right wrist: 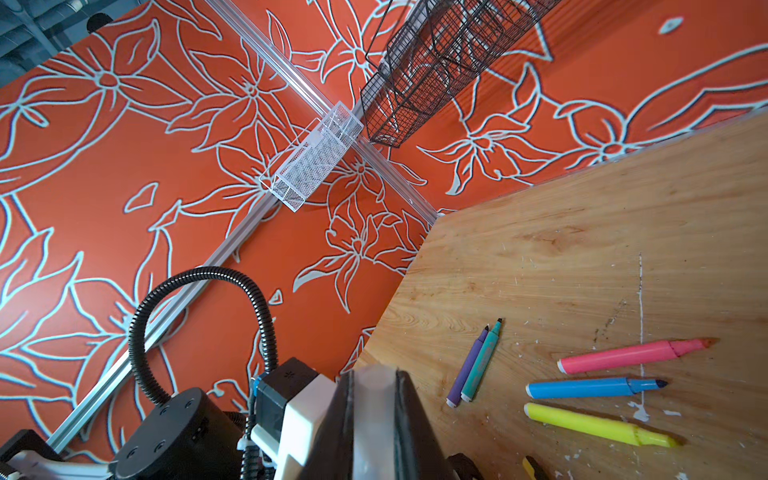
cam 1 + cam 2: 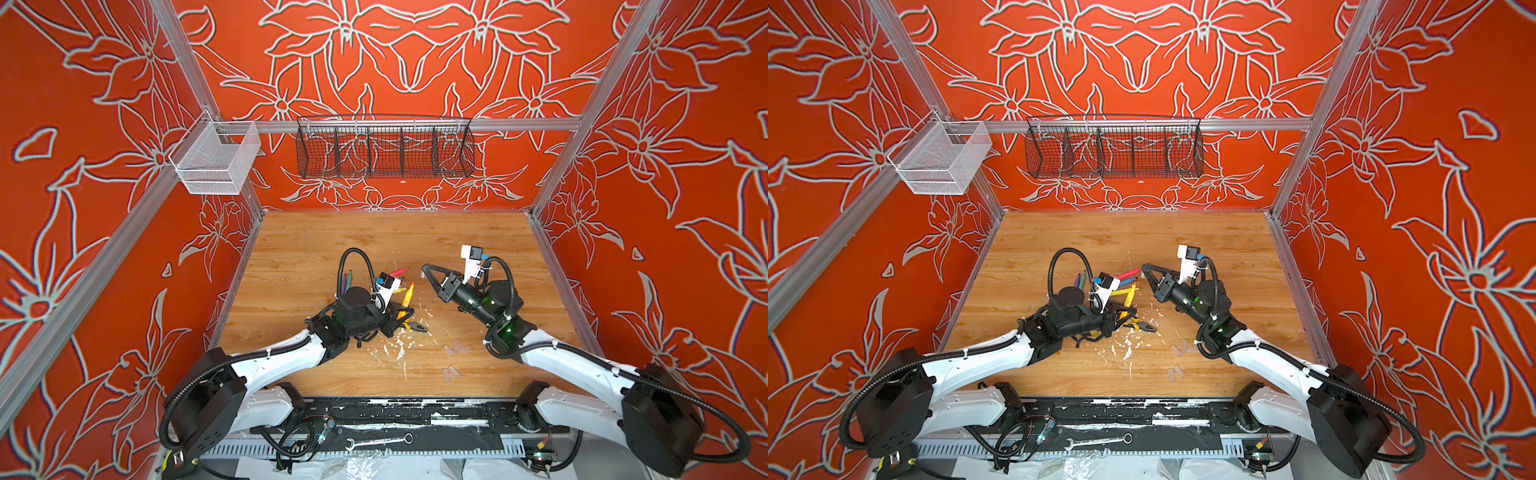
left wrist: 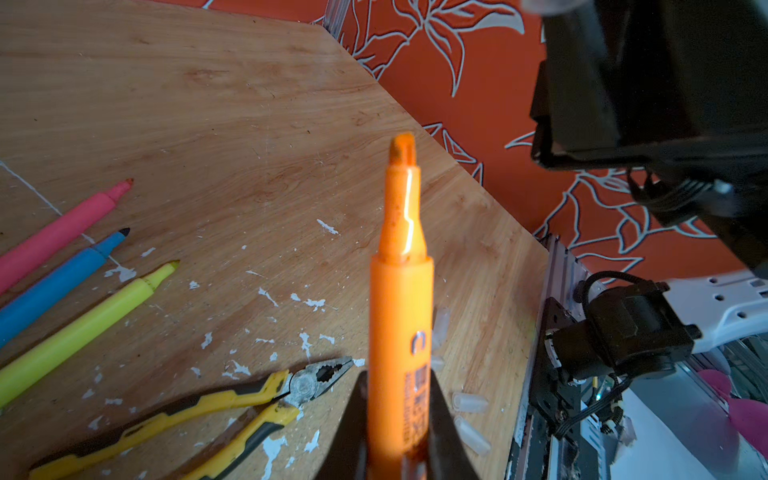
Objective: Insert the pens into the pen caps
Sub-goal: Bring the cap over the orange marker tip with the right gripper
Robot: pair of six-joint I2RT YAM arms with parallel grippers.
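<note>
left gripper [image 3: 399, 386] – clamped on the orange pen [image 3: 401, 291], tip free beyond the fingers | right gripper [image 1: 375, 372] – closed on a clear pen cap [image 1: 374, 415] | pink pen [image 1: 623, 356], blue pen [image 1: 590, 387], yellow pen [image 1: 590, 424] lie side by side on the table [image 2: 332, 241]; purple pen [image 1: 465, 368] touching green pen [image 1: 480, 363] | loose caps [image 2: 455, 348] near the right arm

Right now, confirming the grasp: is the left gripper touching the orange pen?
Touching: left wrist view shows the left gripper clamped on the orange pen.
</note>
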